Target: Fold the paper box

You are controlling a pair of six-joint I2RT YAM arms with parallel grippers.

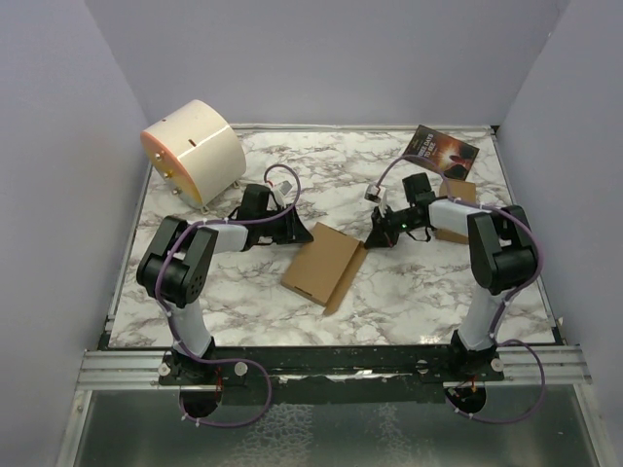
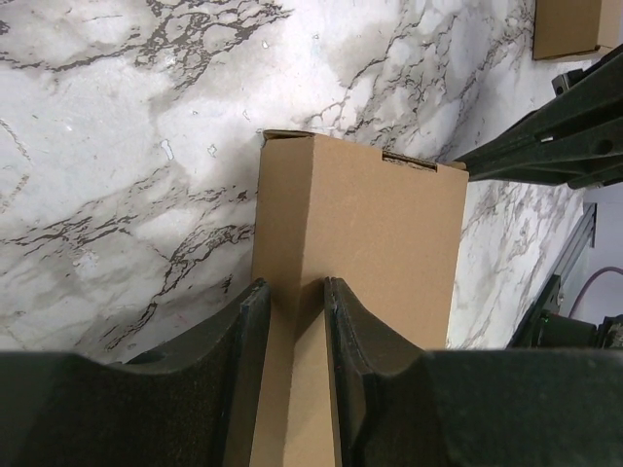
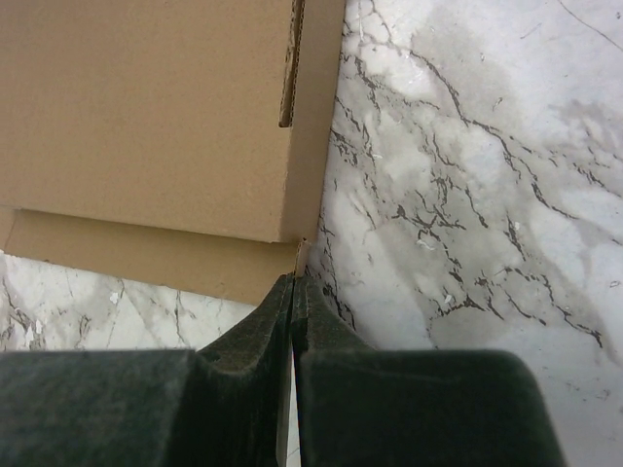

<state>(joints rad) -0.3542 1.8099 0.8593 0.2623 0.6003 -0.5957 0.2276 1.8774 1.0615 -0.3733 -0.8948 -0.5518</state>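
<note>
Both pincers meet the paper box (image 1: 321, 265), which lies flat between them.

The left pincer (image 2: 295, 306) stands partly open and rests against an edge of the box. Cardboard shows in the gap between its fingers (image 2: 251, 341), and the rest of the box stretches away ahead of it on the marble table (image 2: 117, 146). The right pincer (image 3: 294, 290) is clenched, pads pressed flat together, with its tips touching the box's corner just ahead and to its left. Whether a thin cardboard edge is nipped there I cannot tell.
</note>
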